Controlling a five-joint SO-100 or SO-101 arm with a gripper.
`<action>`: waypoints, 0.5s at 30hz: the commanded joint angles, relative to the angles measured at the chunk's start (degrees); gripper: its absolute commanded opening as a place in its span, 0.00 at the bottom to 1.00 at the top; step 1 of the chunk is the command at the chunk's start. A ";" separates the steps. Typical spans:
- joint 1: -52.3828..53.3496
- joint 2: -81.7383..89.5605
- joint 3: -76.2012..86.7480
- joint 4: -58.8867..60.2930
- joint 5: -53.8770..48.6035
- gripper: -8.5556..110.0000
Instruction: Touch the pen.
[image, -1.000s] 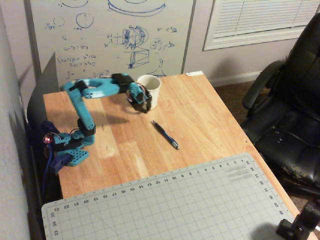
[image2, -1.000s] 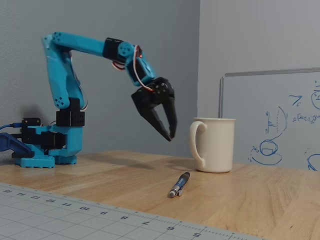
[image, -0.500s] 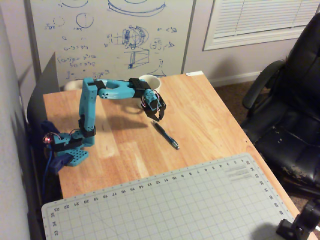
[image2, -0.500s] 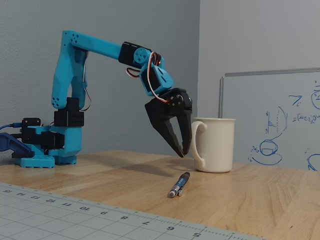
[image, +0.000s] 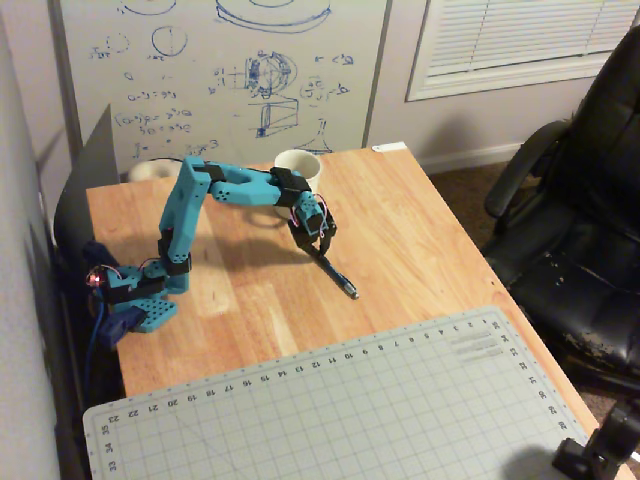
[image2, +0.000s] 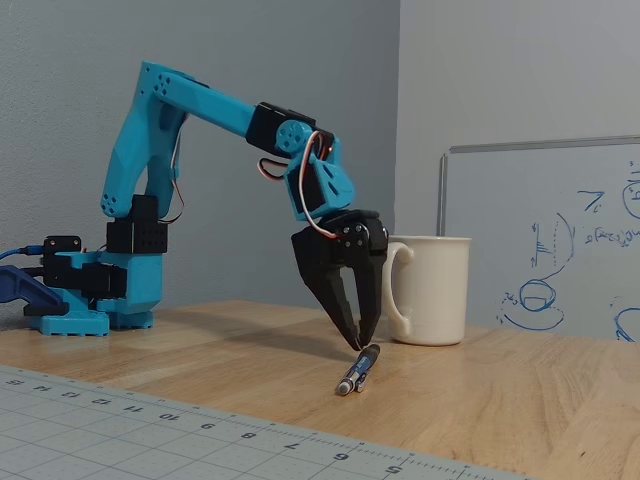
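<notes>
Gripper (image2: 357, 343): black fingers pressed nearly together, tips pointing down.
Pen (image2: 358, 369): directly beneath the fingertips, upper end touching them.
White mug (image2: 436, 289): just behind the gripper.

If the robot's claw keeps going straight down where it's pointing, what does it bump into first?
The pen, most likely. The gripper points down with its jaws nearly closed, tips right above the pen's far end on the table. Whether they already touch is hard to tell.

The pen (image: 336, 275) (image2: 357, 370) is slim and dark blue-black with a small lighter tip. It lies flat on the wooden tabletop. In the overhead view its tip points toward about 4 o'clock; in the fixed view the tip end lies toward 7 o'clock
</notes>
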 joint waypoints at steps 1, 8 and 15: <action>0.26 0.88 -5.19 -1.14 -0.53 0.08; 0.26 0.62 -7.56 -1.23 -0.53 0.08; 0.70 0.62 -7.56 -1.23 -0.53 0.08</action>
